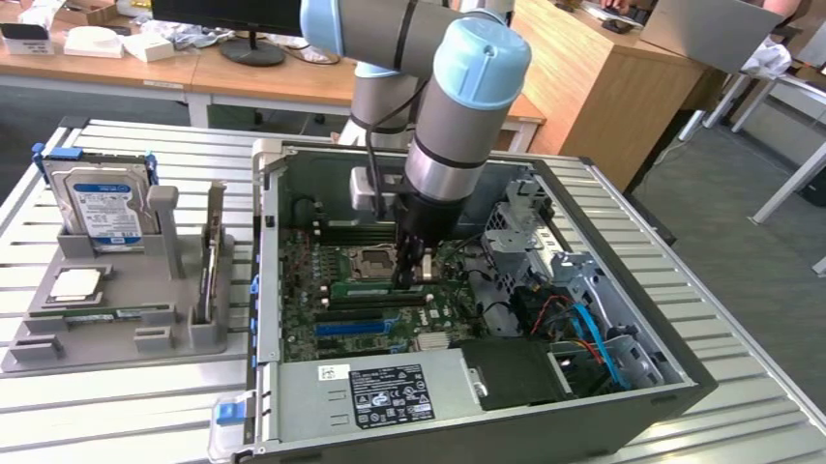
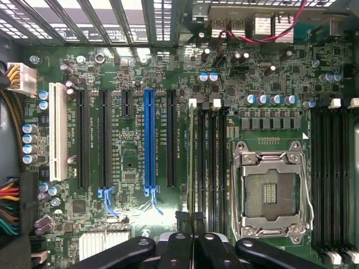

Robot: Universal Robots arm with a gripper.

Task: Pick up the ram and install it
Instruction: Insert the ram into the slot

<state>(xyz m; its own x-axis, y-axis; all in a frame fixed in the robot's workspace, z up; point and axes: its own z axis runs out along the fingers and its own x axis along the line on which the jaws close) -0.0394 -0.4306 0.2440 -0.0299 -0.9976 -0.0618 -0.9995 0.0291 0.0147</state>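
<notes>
The ram (image 1: 368,288) is a thin green stick standing on edge in a memory slot of the motherboard, just in front of the empty processor socket (image 1: 374,259). My gripper (image 1: 410,280) reaches straight down into the open computer case, onto the stick's end at the exterior view's right. In the wrist view the ram (image 2: 193,157) shows edge-on as a pale strip in the slot beside the black empty ones. The gripper (image 2: 190,219) has its two dark fingertips (image 2: 182,217) pressed close together on either side of that strip.
The processor socket (image 2: 272,190) lies open beside the memory slots, with a blue expansion slot (image 2: 148,140) on their other side. On the exterior view's left, a grey fixture (image 1: 116,338) holds a blue-labelled hard drive (image 1: 103,203) and a silver processor chip (image 1: 75,283). A power supply (image 1: 374,391) fills the case's near end.
</notes>
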